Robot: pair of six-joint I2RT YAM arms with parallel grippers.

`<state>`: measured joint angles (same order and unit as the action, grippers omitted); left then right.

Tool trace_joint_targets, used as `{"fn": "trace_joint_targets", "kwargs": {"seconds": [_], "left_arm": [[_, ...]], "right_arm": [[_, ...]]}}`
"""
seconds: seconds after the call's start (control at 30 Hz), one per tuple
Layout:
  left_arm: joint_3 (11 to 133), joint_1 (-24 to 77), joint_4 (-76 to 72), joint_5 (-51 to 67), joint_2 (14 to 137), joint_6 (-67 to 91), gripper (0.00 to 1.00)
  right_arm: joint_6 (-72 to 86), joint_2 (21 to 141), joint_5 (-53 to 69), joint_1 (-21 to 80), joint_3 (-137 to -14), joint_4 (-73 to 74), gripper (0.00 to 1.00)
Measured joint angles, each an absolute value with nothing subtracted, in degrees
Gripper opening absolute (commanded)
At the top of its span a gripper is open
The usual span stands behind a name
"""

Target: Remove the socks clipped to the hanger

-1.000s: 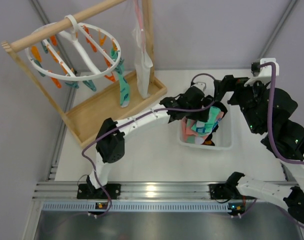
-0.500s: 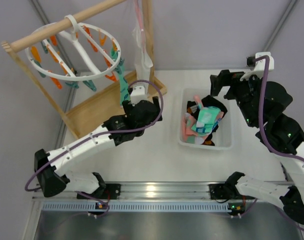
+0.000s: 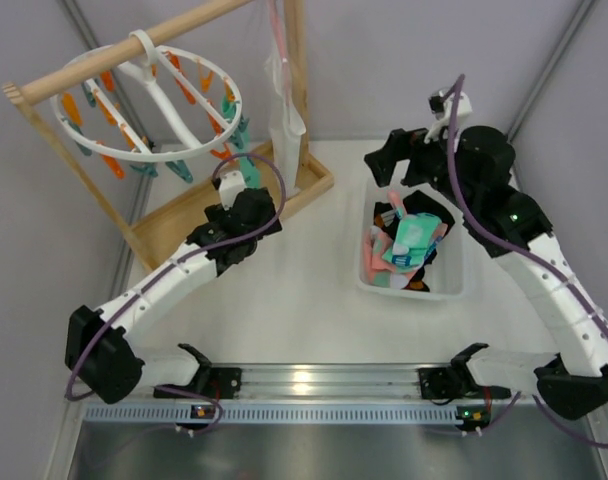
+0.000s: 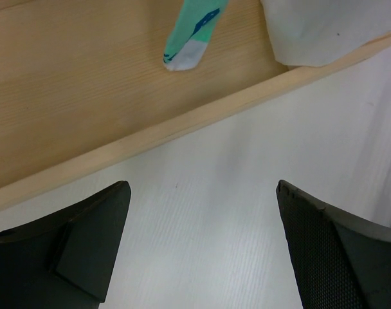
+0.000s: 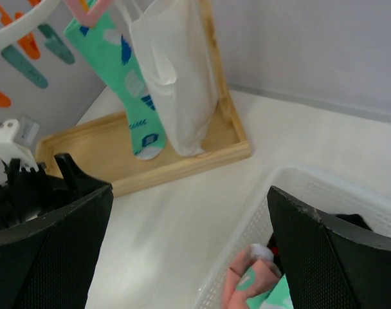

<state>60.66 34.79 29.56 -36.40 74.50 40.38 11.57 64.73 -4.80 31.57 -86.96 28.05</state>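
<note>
The white ring hanger (image 3: 144,100) with orange and teal clips hangs on a wooden rail at the back left. One teal patterned sock (image 3: 248,168) hangs from its right side; it also shows in the right wrist view (image 5: 128,96). Its toe (image 4: 189,40) hangs over the wooden base in the left wrist view. My left gripper (image 3: 259,212) is open and empty, well above the table just in front of the base, near that sock. My right gripper (image 3: 384,162) is open and empty above the far left corner of the white bin (image 3: 365,270), which holds several socks (image 3: 409,245).
The wooden frame has a slanted rail (image 3: 134,45) and a tray-like base (image 3: 179,228) with a raised edge (image 4: 182,125). A white bag (image 3: 284,125) hangs next to the teal sock, also seen in the right wrist view (image 5: 176,84). Grey walls stand close behind.
My left arm has swung from over the bin to the left, across to the wooden base near the hanging sock. My right arm has moved left, over the bin's far left corner.
</note>
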Motion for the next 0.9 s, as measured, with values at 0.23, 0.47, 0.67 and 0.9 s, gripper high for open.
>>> {"fn": "trace_joint_targets", "kwargs": {"seconds": [0.23,0.47,0.67,0.9], "left_arm": [[56.0,34.9,30.5,-28.2,56.3,41.9,0.99],[61.5,34.9,30.8,-19.6,41.3,35.9,0.97],[74.8,34.9,30.0,-12.2,45.5,28.9,0.94],[80.7,35.0,30.1,-24.8,50.7,27.0,0.93]], "right_arm": [[17.5,75.7,10.7,31.8,-82.7,19.7,0.98],[22.6,87.9,15.0,38.1,-79.8,6.3,0.96],[25.8,97.1,15.3,43.2,-80.3,-2.2,0.96],[27.3,105.7,15.1,47.6,-84.2,-9.7,0.98]]}}
